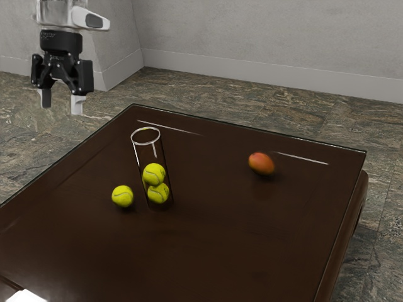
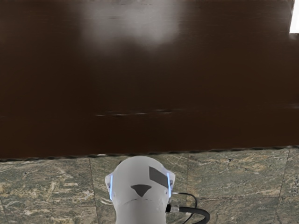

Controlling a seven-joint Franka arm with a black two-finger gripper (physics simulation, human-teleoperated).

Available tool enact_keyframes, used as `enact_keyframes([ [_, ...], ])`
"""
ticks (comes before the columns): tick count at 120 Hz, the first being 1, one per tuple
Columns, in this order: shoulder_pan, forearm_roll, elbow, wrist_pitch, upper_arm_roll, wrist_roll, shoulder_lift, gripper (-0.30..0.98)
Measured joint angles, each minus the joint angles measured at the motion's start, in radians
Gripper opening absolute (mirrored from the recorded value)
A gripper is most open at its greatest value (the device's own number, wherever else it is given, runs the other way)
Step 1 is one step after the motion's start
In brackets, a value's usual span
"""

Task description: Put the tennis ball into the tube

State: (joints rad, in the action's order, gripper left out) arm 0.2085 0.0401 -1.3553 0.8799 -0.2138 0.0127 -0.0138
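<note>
On table (image 1: 220,239), tube (image 1: 150,154) upright, open end up.

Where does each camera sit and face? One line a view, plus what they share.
Exterior view: beside the arm, raised, looking down across the table and tube toward a wall; my open hand hangs at upper left.
Wrist view: on my hand, looking down at table edge and floor; a white part of my body shows.
Shared: table and floor.
</note>
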Motion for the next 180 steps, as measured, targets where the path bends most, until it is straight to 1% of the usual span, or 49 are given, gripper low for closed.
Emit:
enact_keyframes([
  [6,-0.011,-0.001,-0.023,0.101,0.008,0.002,-0.012,0.69],
  [10,-0.022,-0.002,-0.083,0.165,0.021,0.004,-0.055,0.69],
  [25,-0.066,-0.003,-0.586,0.460,0.087,0.009,-0.354,0.69],
  [33,-0.069,-0.002,-0.820,0.625,0.119,0.011,-0.427,0.69],
  [38,-0.070,-0.001,-0.920,0.726,0.126,0.013,-0.428,0.69],
  [43,-0.070,-0.001,-0.977,0.821,0.131,0.014,-0.394,0.69],
  [56,-0.070,-0.001,-1.030,1.066,0.136,0.029,-0.290,0.69],
  [67,-0.070,0.000,-1.119,1.280,0.164,0.083,-0.251,0.69],
  [77,-0.070,-0.004,-1.147,1.424,0.177,0.135,-0.185,0.69],
  [87,-0.069,-0.011,-1.150,1.535,0.179,0.183,-0.121,0.69],
  [104,-0.068,-0.016,-1.130,1.689,0.180,0.271,-0.056,0.69],
  [118,-0.072,-0.015,-1.106,1.785,0.197,0.369,0.000,0.69],
  [137,-0.077,-0.011,-1.057,1.863,0.230,0.477,0.090,0.69],
  [147,-0.063,-0.005,-1.035,1.890,0.243,0.524,0.141,0.69],
  [167,-0.064,0.010,-0.974,1.923,0.245,0.600,0.225,0.69],
  [180,-0.064,0.019,-0.935,1.934,0.250,0.639,0.255,0.69],
])
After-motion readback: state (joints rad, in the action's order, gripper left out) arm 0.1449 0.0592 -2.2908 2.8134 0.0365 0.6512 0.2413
